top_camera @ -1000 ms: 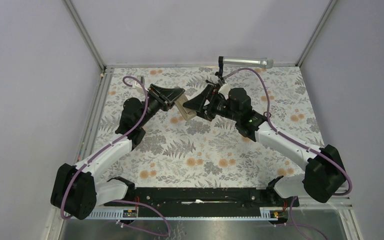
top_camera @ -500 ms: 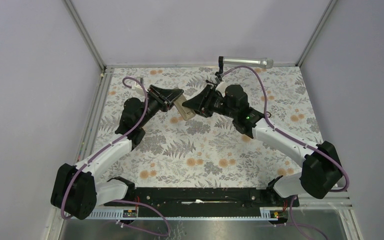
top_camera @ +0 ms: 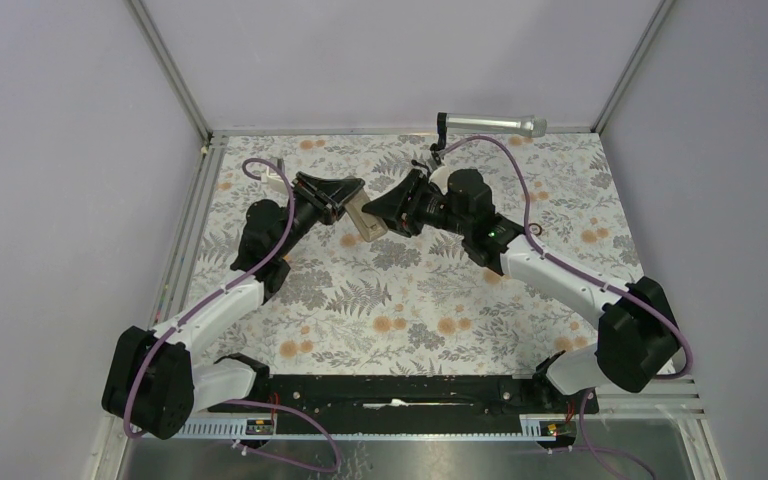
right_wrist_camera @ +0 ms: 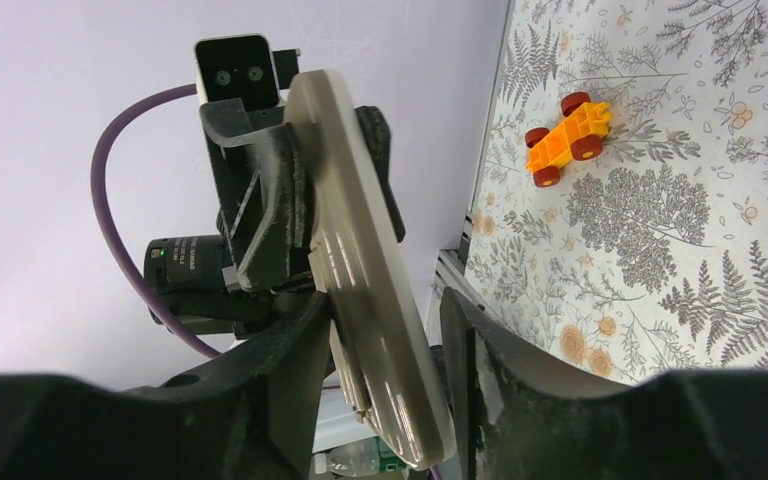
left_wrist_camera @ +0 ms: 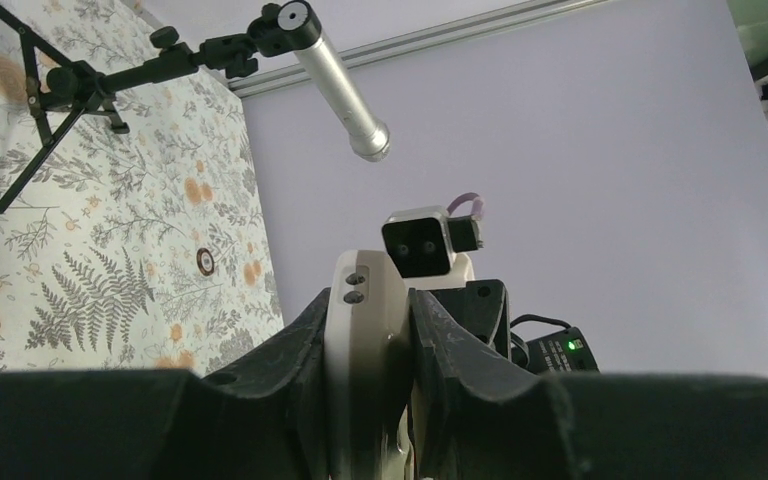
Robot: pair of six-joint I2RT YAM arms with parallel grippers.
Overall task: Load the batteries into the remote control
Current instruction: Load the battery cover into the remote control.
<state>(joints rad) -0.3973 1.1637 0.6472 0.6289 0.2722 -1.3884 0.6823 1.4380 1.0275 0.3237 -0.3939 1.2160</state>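
Observation:
The remote control, a white oblong handset with its tan back showing, is held in the air above the middle back of the table. My left gripper is shut on it; in the left wrist view the remote's edge is clamped between the black fingers. My right gripper faces it from the right. In the right wrist view the remote lies between that gripper's open jaws, touching the left finger, with a gap to the right finger. No battery is in view.
A silver microphone on a black stand stands at the back edge, just behind the right arm. An orange toy car with red wheels lies on the floral tablecloth. Metal frame rails border the table.
The right gripper has moved a little left and back, further over the remote. The left gripper with the remote has shifted slightly left.

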